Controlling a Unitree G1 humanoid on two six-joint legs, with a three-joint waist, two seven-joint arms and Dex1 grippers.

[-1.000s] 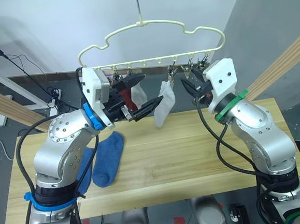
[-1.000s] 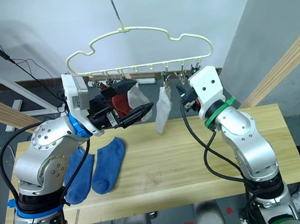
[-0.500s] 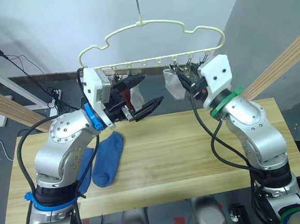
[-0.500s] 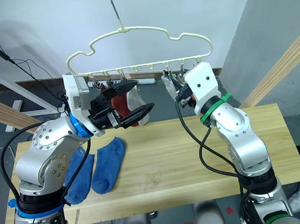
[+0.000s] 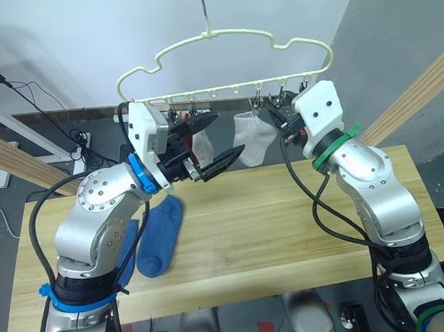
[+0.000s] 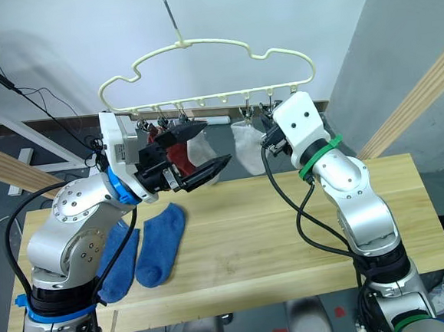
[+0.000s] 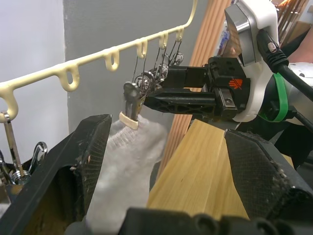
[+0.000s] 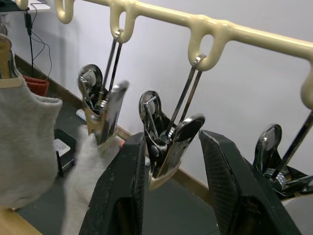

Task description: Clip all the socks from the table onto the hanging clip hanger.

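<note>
Clip hanger [image 5: 220, 39] hangs above table's [image 5: 288, 230] far edge. 3 socks [image 5: 252, 139] hang from its clips; 2 socks [image 5: 160, 234] lie on table's left part.

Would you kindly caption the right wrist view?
Open right gripper straddling a metal clip on the clip hanger.

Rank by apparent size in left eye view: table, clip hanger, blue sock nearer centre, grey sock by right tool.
1. table
2. clip hanger
3. blue sock
4. grey sock: hangs bunched, so its rank below the blue one is unsure.
</note>
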